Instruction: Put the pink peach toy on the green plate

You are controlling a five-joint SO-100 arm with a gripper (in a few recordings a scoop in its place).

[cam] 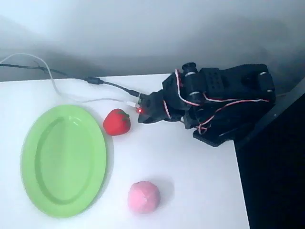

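Note:
The pink peach toy (144, 197) lies on the white table near the front edge, just right of the green plate (64, 160). The oval plate sits at the left with nothing on it. My black arm is folded up at the back right, and its gripper (145, 112) points left, its tip by a red light and close to the red strawberry toy (116, 122). The gripper is well behind the peach and apart from it. Its fingers are dark and bunched together, so I cannot make out how they stand.
The strawberry toy stands between the plate's upper right rim and the gripper tip. Grey and white cables (57, 83) run across the back left of the table to the arm. The table's right edge (240, 181) drops off into dark floor.

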